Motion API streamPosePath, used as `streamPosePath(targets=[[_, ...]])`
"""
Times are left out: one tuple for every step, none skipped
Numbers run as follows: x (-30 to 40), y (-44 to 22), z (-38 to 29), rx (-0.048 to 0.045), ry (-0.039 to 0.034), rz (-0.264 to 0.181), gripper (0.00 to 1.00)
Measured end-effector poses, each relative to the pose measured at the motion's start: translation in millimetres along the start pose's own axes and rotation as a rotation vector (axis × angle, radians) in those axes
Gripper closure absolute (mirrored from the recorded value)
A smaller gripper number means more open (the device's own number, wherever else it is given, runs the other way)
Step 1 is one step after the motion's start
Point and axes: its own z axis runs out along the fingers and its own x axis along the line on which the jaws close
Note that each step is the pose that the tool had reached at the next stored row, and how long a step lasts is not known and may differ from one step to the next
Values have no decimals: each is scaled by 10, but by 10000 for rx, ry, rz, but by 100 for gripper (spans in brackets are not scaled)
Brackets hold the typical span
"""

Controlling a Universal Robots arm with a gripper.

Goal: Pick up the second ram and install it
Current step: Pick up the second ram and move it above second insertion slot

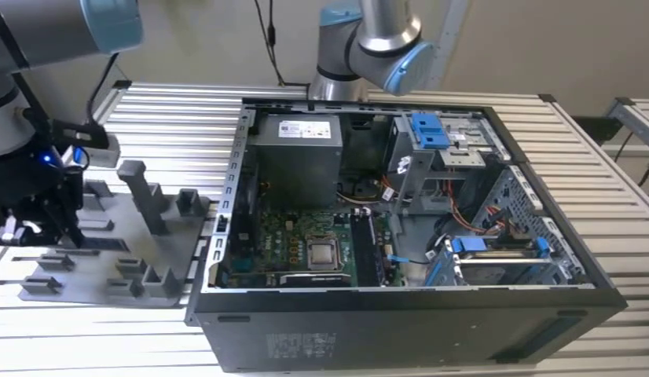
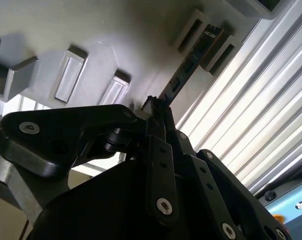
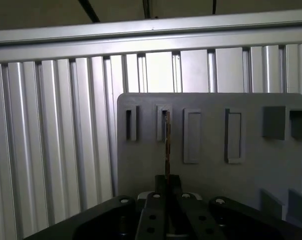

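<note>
The ribbed aluminium worktop [image 1: 607, 181] carries an open black computer case [image 1: 408, 330] lying on its side, with the green motherboard [image 1: 293, 228] inside. Nothing shows the install as done. At the exterior view's left lies a grey plastic holder tray [image 3: 250, 165]. Over it the black claw [image 3: 166, 180] looks pinched onto the near end of the second ram [image 3: 166, 145], so the pick-up seems done and the ram lifted. The ram is a thin, dark, flat stick seen edge-on, its far end free above the tray.

Dark ram [image 2: 190, 62]; grey tray [image 1: 183, 243]; green motherboard [image 1: 287, 236]; black case [image 1: 408, 330]; blue latches [image 1: 430, 129]; silver ribbed table [image 1: 597, 157].
</note>
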Motion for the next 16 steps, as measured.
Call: streamPosePath(targets=[[0,0,-13,-1,0,0,86],[1,1,-28,-1,1,0,86],[1,1,-42,0,0,0,86],[1,1,-56,-1,1,0,86],[2,2,-70,-1,1,0,86],[2,2,-83,0,1,0,86],[2,2,-96,-1,1,0,86],[2,3,-108,-1,1,0,86],[2,3,-121,-1,1,0,86],[2,3,-132,-1,0,0,86],[3,3,-145,-1,1,0,86],[3,4,-157,-1,1,-1,86],[3,4,-170,-1,1,0,86],[4,4,-183,-2,2,0,86],[4,5,-196,-2,2,0,86],[4,5,-208,-1,1,0,86]])
